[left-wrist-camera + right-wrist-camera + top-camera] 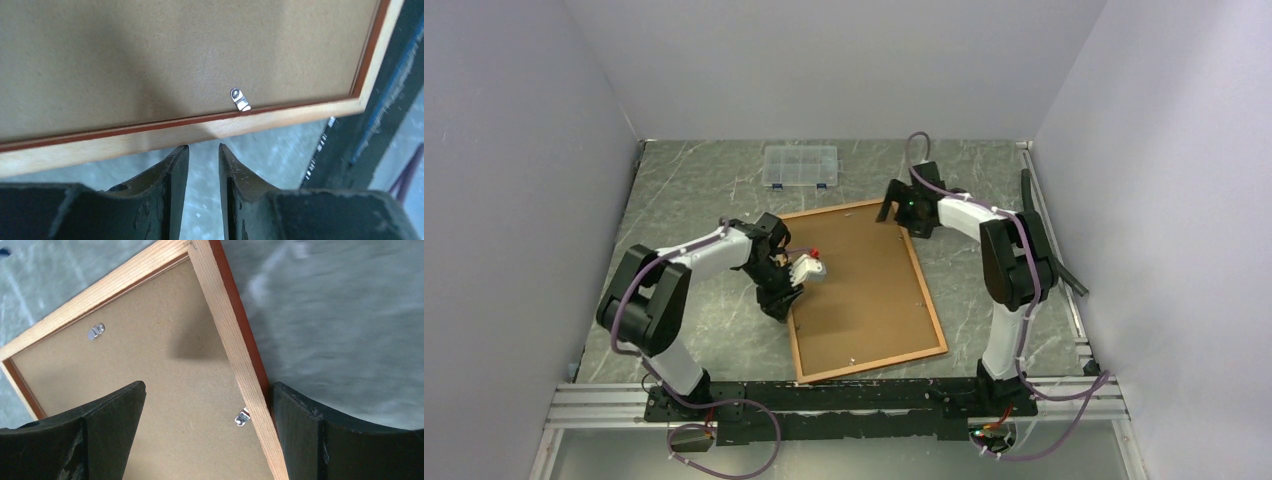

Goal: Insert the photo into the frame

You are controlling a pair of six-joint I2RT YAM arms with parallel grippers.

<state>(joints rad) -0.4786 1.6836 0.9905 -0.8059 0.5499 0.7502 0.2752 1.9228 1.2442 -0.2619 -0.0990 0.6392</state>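
The frame lies face down on the table, its light wood back up and a red-orange border at the rim. The brown backing board fills it, with small metal tabs along the inner edge. The photo is hidden. My left gripper sits low by the frame's left edge; its jaws are a narrow gap apart and empty. My right gripper is wide open at the far right corner, straddling the frame's right rail, with one finger against the outer rim.
A small clear plastic compartment box stands at the back of the table. A black bar runs along the right side. Walls close in on the left, back and right. The arms' base rail lies just in front of the frame.
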